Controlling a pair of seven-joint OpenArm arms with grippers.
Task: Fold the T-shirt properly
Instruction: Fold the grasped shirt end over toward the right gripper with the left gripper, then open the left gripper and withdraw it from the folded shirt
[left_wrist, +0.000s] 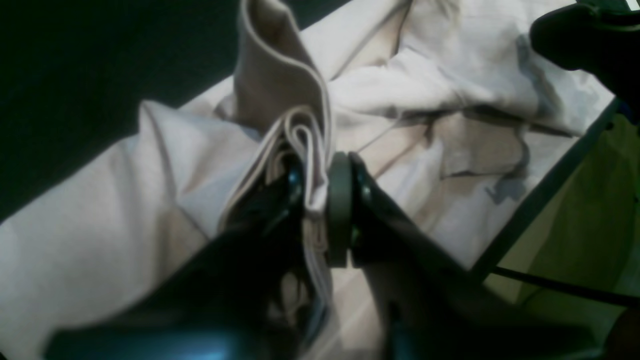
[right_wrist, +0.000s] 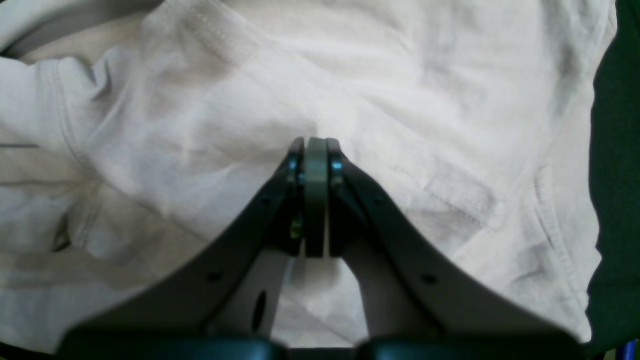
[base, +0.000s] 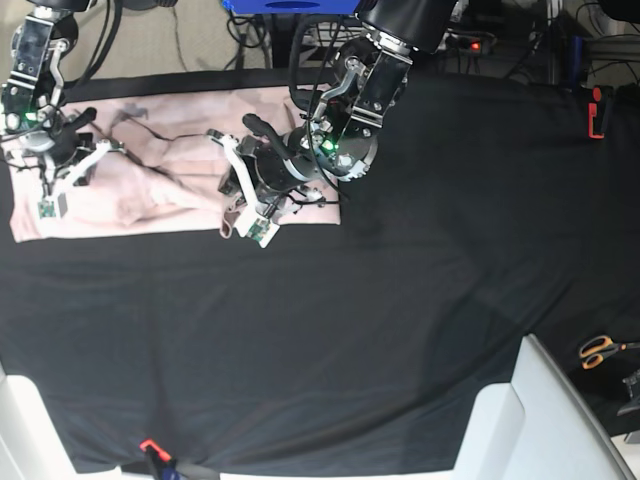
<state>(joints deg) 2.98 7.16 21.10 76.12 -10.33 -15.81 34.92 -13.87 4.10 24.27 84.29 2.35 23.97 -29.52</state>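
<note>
L gripper (left_wrist: 320, 200) has its jaws nearly shut on a bunched fold of the pale pink T-shirt (left_wrist: 450, 90); several cloth layers sit pinched between the two pads, the fold's rounded edge poking up just past the jaw tips. Beyond the tips a flap of the same shirt stands up, w/ the rest lying rumpled to the right of the jaws and ahead of them. To the left of the jaws more pink cloth slopes down, then black table cloth (left_wrist: 75, 75) beyond that. Table edge runs diagonally to the right of the jaws.

R gripper (right_wrist: 316, 145) has its jaws fully closed, pads pressed flat together, nothing seen between them. Can't tell if the tips touch the cloth. Shirt fills the wrist view under and ahead of the jaws: a stitched hem runs diagonally to the right of the tips, a sleeve seam to the left. Dark cloth shows at the far right edge.

Base view: T-shirt (base: 150, 190) lies spread in a long band near the far edge of the black table cloth (base: 350, 350), w/ R gripper (base: 62, 185) over one end and L gripper (base: 240, 205) at the other end, at the shirt's near edge. Orange-handled scissors (base: 600, 350) lie well apart from both, off the table side
</note>
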